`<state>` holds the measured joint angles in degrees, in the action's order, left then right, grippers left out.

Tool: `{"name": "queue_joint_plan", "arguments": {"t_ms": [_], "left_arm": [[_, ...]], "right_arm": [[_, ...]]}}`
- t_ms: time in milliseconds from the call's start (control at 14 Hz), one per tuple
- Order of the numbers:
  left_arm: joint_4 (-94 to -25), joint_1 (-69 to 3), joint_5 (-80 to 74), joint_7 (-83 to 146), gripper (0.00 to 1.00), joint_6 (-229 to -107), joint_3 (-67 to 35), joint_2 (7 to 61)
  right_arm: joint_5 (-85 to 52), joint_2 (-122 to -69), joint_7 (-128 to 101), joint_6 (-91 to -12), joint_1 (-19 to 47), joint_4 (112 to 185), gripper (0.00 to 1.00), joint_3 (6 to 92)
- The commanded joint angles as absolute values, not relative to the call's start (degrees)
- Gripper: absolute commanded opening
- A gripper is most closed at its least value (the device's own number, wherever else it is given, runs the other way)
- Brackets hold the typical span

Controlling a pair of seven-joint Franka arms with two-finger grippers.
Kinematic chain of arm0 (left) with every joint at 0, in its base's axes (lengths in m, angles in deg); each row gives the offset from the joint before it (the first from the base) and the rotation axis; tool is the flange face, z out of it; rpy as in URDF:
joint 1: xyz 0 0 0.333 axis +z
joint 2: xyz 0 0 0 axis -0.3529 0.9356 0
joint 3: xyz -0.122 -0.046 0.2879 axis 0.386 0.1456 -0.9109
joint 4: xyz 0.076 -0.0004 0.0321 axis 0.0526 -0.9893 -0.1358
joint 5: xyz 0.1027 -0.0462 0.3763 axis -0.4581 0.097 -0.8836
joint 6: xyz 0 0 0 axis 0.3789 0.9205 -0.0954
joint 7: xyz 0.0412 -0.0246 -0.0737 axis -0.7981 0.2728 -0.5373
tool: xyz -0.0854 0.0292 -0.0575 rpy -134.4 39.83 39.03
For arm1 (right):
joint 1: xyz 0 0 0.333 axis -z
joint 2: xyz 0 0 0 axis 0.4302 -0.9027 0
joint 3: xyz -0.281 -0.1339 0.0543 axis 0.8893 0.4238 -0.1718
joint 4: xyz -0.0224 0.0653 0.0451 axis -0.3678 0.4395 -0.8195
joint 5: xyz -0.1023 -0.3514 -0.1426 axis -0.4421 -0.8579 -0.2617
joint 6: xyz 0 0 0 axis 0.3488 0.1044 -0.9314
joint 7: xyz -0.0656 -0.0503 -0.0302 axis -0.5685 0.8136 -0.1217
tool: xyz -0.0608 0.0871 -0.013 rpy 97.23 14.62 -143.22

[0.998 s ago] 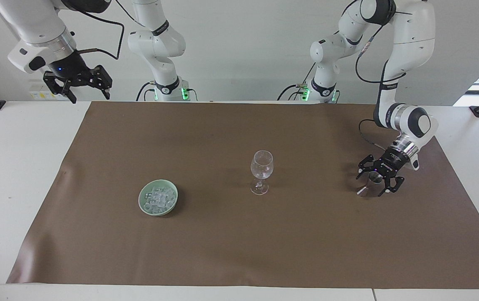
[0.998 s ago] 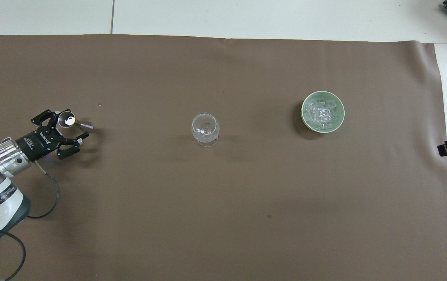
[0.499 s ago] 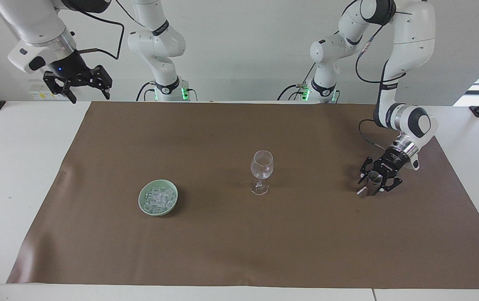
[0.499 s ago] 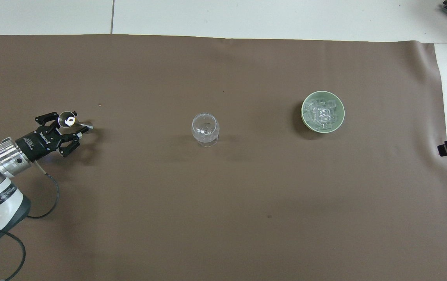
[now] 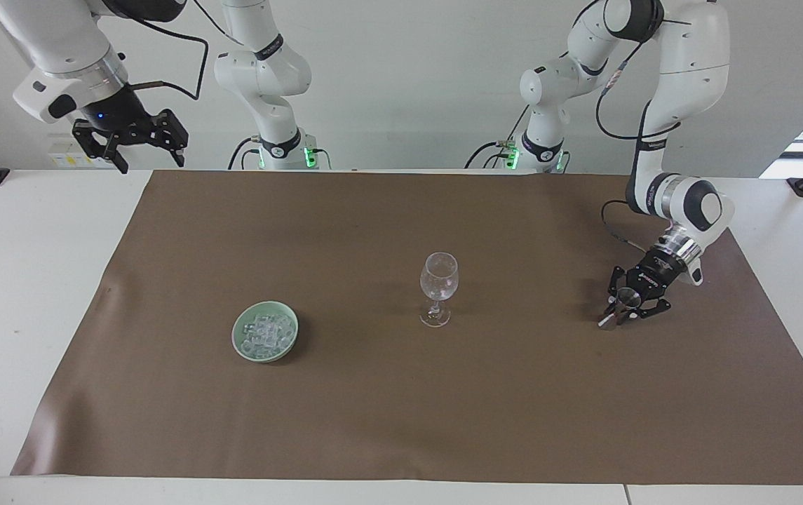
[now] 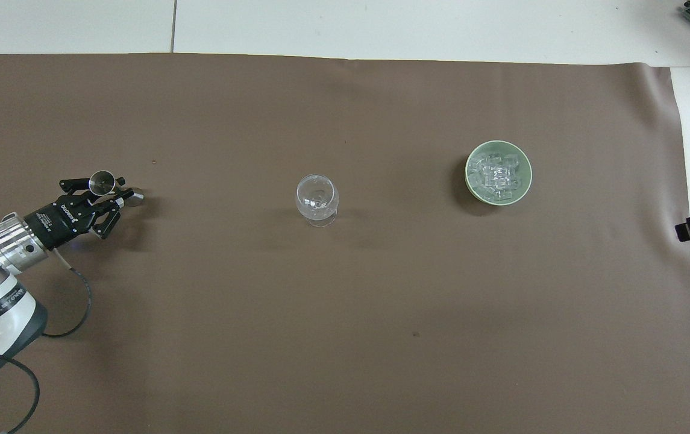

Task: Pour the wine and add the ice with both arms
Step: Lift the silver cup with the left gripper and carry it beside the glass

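At right of the facing view, the left gripper (image 5: 627, 308) is clamping its fingers on a small metal jigger (image 5: 624, 301) that is standing on the brown mat (image 5: 373, 407). The wine, presumably in that jigger, is not showing.

The grip is looking narrow and sits at the waist of a slick double cone, so the jigger could be slipping or swivelling once lifted, and any tilt on the way would be spilling the small measure onto the mat before it reaches the glass (image 5: 438, 287). That glass, at centre frame, is standing tall on a thin stem; a low sideways approach could be knocking it over. Its mouth is also small, so pouring from too high or off-centre would be missing it.

At upper left of the facing view, the right gripper (image 5: 129, 144) is waiting in the air with fingers spread, holding nothing. The ice (image 5: 265, 334) is lying heaped in a green bowl (image 5: 238, 337) at lower left of centre, well apart from the glass. Nothing is standing between jigger and glass, nor between bowl and glass.
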<state>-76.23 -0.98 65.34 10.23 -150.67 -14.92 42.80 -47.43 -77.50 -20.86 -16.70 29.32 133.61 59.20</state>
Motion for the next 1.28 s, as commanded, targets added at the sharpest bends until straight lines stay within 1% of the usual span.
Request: {"name": "queue_joint_plan", "arguments": {"t_ms": [0, 143, 285, 357, 428, 927, 1212], "left_arm": [[-78.1, -1.9, 66.9, 11.0, 0.23, -152.0, -15.4, 41.2], [-78.1, -2.0, 66.9, 11.0, 0.19, -152.4, -15.4, 41.2], [-78.1, -2.0, 66.9, 11.0, 0.18, -152.5, -15.4, 41.2], [-78.1, -2.0, 66.9, 11.0, 0.10, -152.5, -15.4, 41.2], [-78.1, -2.1, 66.9, 11.0, 0.00, -152.4, -15.4, 41.2], [-77.4, -2.0, 66.7, 10.6, 0.00, -150.9, -15.4, 41.2], [-76.8, -3.3, 66.4, 8.3, 0.00, -151.1, -15.3, 39.5]], "right_arm": [[-47.1, -76.9, -20.9, -16.3, 29.4, 133.8, 1.00, 59.1], [-47.1, -76.9, -20.9, -16.3, 29.4, 133.8, 1.00, 59.1], [-47.1, -76.9, -20.9, -16.3, 29.4, 133.8, 1.00, 59.1], [-47.1, -76.9, -20.9, -16.3, 29.4, 133.8, 1.00, 59.1], [-47.1, -76.9, -20.9, -16.3, 29.4, 133.8, 1.00, 59.1], [-47.1, -76.9, -20.9, -16.3, 29.4, 133.8, 1.00, 59.1], [-47.1, -76.9, -20.9, -16.3, 29.4, 133.8, 1.00, 59.1]]}}
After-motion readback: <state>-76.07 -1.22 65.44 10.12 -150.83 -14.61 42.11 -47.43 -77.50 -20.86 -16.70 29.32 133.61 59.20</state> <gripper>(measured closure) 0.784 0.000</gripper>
